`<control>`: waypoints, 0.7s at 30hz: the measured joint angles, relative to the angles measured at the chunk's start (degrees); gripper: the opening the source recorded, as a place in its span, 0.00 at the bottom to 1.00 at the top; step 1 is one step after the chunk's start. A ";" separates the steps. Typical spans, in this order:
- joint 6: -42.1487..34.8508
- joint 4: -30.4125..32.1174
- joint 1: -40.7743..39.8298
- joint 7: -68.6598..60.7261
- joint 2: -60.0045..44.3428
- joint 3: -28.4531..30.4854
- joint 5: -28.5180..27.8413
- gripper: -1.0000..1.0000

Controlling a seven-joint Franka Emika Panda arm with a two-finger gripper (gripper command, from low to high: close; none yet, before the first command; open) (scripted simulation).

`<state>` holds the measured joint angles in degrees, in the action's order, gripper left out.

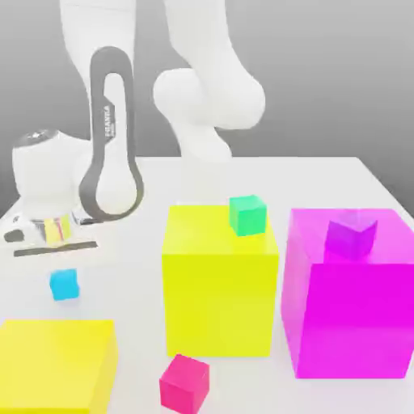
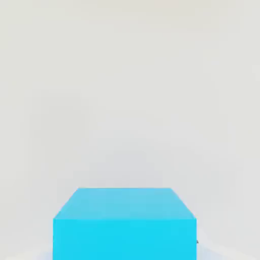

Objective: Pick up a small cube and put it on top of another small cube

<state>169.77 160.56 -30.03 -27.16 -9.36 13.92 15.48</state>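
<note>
Cyan cube (image 1: 64,285) on tabletop (image 1: 323,182), below end effector (image 1: 57,242), beside big yellow cube (image 1: 220,279). Looks rigid, light, smooth-faced: pinch two opposite flat sides, centred. Fingers spread apart, holding nothing.

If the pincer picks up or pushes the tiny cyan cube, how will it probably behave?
The tiny plain cyan cube looks rigid, with flat faces and sharp edges, so it should slide, not roll. Far smaller than the big yellow cube, it is probably light. Its smooth faces may be slippery, so an off-centre push could turn it.
</note>
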 joint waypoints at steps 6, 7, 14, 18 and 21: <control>-5.01 0.77 2.65 7.20 6.16 4.02 -10.57 0.00; -5.75 -0.73 3.81 5.13 5.78 2.94 -9.96 0.00; -11.24 -10.84 8.19 -16.58 2.77 -5.39 -8.04 0.00; -12.92 -11.98 9.06 -27.73 2.41 -8.33 -9.04 0.00; -14.07 -12.66 9.66 -35.97 2.28 -10.49 -9.94 0.00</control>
<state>155.70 147.90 -20.37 -63.13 -7.07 3.42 5.55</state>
